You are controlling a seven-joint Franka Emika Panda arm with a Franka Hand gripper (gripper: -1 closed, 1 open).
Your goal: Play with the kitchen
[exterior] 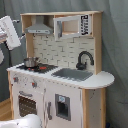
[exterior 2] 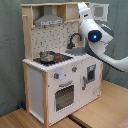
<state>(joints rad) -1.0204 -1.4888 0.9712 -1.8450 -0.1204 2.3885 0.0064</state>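
The kitchen (exterior: 57, 70) stands on a wooden floor (exterior 2: 95, 107) before a grey curtain (exterior: 115, 45). The arm (exterior 2: 95, 35) hangs high by the microwave cabinet (exterior 2: 97, 11); I cannot tell how the jaws stand. Risk, as I judge it: swinging down could clip the faucet (exterior 2: 75, 39) or knock the pot (exterior: 31, 62) off the stove. Open room lies in front of the oven door (exterior 2: 64, 96).

env: lab/test setup | cues: grey curtain backdrop (exterior: 115, 55), toy kitchen (exterior 2: 60, 75) on wooden floor (exterior 2: 100, 112), robot arm (exterior 2: 102, 42)
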